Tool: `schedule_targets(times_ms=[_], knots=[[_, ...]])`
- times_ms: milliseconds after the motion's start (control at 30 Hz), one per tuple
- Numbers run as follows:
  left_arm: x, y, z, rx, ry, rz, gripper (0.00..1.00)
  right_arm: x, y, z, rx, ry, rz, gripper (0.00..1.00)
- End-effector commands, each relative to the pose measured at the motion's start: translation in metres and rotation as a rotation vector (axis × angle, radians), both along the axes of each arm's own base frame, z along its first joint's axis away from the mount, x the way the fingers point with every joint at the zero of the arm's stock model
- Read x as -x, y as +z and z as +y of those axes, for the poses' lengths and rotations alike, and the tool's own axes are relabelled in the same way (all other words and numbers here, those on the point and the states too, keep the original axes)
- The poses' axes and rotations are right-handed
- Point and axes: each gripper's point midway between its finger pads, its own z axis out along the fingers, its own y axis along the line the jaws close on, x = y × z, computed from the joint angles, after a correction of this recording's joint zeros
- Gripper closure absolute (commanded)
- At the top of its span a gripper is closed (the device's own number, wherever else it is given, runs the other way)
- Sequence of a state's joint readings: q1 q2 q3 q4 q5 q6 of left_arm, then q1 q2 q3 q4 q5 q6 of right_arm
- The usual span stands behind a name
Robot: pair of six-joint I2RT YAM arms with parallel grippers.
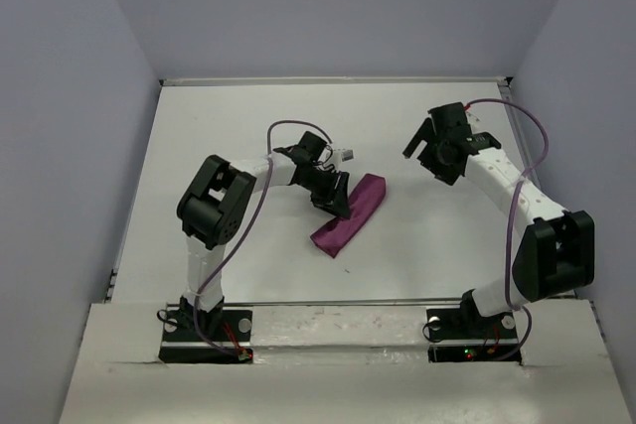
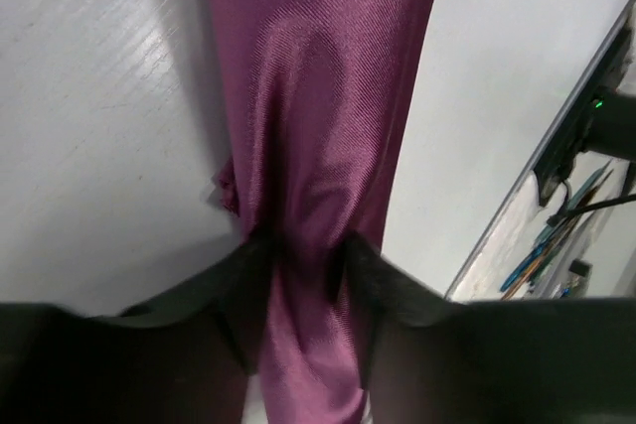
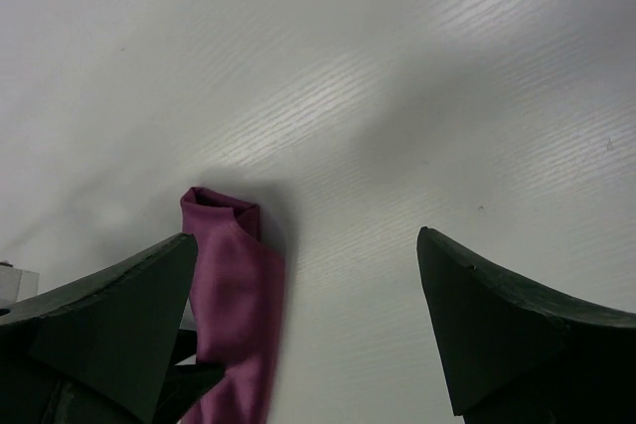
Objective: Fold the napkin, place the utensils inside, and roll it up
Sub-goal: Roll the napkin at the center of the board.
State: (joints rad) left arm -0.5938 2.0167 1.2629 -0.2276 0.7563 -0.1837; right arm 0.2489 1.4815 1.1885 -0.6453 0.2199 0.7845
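One napkin (image 1: 350,213), plum-purple, rolled, lying on bench (image 1: 229,126). At napkin's mid-length: left claw (image 2: 308,250), opening around it, cloth between its fingers. Right of napkin: right claw (image 3: 306,237), spread wide, holding nothing.

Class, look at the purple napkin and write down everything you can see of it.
The napkin is plum-purple cloth with a slight sheen, rolled into a slim bundle. It lies diagonally on the white table, near the middle. One end shows its rolled layers. The left end effector is opening around it, at a waist in the cloth. Its inside is hidden.
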Motion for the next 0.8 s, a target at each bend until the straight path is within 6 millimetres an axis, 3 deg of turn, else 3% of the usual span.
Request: schedule_targets(times_ms=[0, 200, 333, 400, 433, 500, 567, 667, 733, 767], knots=[[-0.013, 0.006, 0.016, -0.09, 0.08, -0.08, 0.44, 0.002, -0.004, 0.004, -0.001, 0.03, 0.007, 0.02], [-0.042, 0.055, 0.021, -0.119, 0.147, -0.245, 0.24, 0.003, -0.007, 0.014, -0.032, 0.088, 0.011, 0.02], [-0.06, 0.096, 0.029, -0.128, 0.202, -0.366, 0.23, 0.001, -0.01, 0.029, -0.088, 0.157, -0.003, 0.04], [-0.062, 0.106, 0.032, -0.133, 0.215, -0.392, 0.24, 0.003, -0.011, 0.043, -0.114, 0.206, -0.003, 0.04], [-0.061, 0.109, 0.032, -0.129, 0.218, -0.395, 0.25, 0.004, -0.011, 0.049, -0.118, 0.229, -0.006, 0.05], [-0.053, 0.116, 0.032, -0.103, 0.21, -0.395, 0.35, 0.006, -0.012, 0.069, -0.125, 0.279, -0.01, 0.05], [-0.038, 0.114, 0.029, -0.069, 0.18, -0.36, 0.47, 0.007, -0.017, 0.073, -0.125, 0.285, 0.002, 0.07], [-0.016, 0.106, 0.02, -0.089, 0.135, -0.366, 0.49, 0.009, -0.028, 0.074, -0.115, 0.263, 0.029, 0.06], [-0.014, 0.1, 0.019, -0.162, 0.146, -0.432, 0.46, 0.01, -0.031, 0.062, -0.071, 0.217, 0.03, 0.05], [-0.002, 0.098, 0.008, -0.182, 0.115, -0.462, 0.4, 0.009, -0.031, 0.056, -0.059, 0.198, 0.029, 0.05]])
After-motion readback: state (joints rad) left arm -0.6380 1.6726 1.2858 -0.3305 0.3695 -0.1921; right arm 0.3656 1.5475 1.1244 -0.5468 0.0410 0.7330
